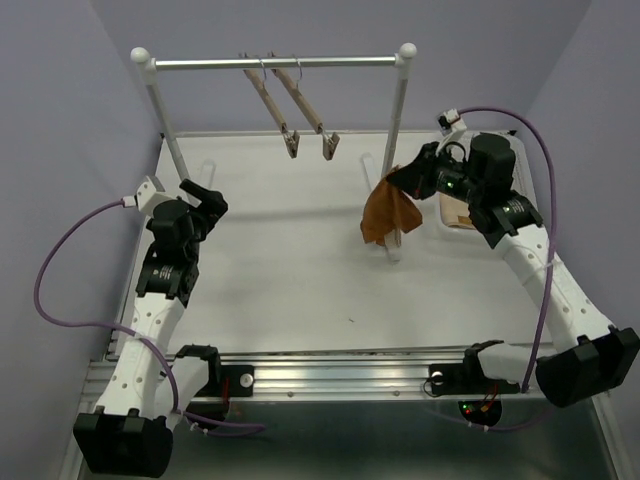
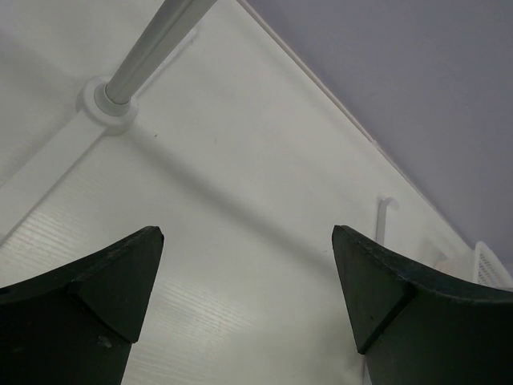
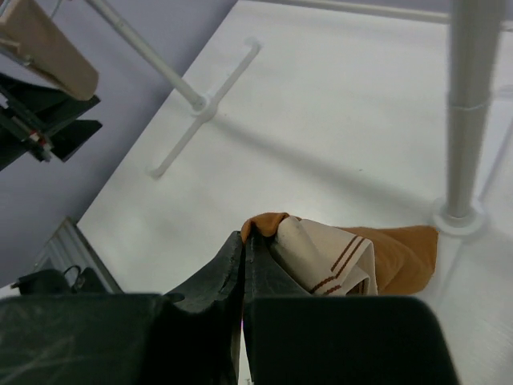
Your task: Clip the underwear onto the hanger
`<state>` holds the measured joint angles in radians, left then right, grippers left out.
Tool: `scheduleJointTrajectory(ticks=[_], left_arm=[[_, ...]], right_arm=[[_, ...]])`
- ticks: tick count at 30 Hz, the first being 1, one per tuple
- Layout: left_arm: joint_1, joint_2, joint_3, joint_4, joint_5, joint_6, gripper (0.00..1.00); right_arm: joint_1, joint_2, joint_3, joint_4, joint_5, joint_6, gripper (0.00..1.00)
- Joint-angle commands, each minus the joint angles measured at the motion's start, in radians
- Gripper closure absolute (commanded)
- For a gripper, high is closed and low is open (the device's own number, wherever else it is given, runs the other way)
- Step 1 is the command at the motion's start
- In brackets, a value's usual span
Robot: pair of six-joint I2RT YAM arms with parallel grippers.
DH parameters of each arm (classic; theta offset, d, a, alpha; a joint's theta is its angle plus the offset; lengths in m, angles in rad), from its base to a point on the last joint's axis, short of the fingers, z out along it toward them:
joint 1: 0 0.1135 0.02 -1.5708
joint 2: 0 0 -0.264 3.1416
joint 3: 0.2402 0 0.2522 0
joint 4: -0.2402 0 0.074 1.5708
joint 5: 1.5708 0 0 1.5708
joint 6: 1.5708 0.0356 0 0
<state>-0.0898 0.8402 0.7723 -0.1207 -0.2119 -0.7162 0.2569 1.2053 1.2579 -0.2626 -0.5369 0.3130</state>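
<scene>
1 white table (image 1: 300,270), lilac walls (image 1: 60,100), left end effector (image 1: 207,196) apart, right end effector (image 1: 402,180) clamped on underwear (image 1: 384,215)

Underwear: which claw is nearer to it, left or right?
Right. The right claw is shut on the underwear, holding it up by the rack's right post. The left claw is open and empty, far across the table by the left post.

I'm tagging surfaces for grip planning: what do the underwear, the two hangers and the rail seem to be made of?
Underwear: soft cloth, matte rust-brown; it folds and droops limply. Hangers: probably light wood with a matte finish, judging by the pale tan colour; the grain is too small to tell. Rail: likely a metal tube, given its smooth grey satin sheen.
</scene>
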Motion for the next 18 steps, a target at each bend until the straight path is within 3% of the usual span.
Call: scheduleJointTrajectory(ticks=[1,4,10,14,18], left_arm=[[0.001,-0.029,-0.018,-0.008,0.012,-0.025,0.01],[0.001,-0.061,-0.041,-0.023,0.005,-0.038,0.01],[0.001,-0.084,-0.027,-0.074,-0.043,-0.043,0.01],[0.001,-0.095,-0.013,-0.089,-0.058,-0.043,0.01],[0.001,-0.096,-0.002,-0.094,-0.061,-0.04,0.01]], right_arm=[[0.132,0.036,-0.015,0.115,-0.038,0.058,0.99],[0.25,0.153,0.029,0.154,0.096,0.048,0.99],[0.269,0.282,0.116,0.206,0.14,0.023,0.99],[0.278,0.287,0.163,0.255,0.137,0.015,0.99],[0.288,0.221,0.04,0.362,0.166,0.057,0.99]])
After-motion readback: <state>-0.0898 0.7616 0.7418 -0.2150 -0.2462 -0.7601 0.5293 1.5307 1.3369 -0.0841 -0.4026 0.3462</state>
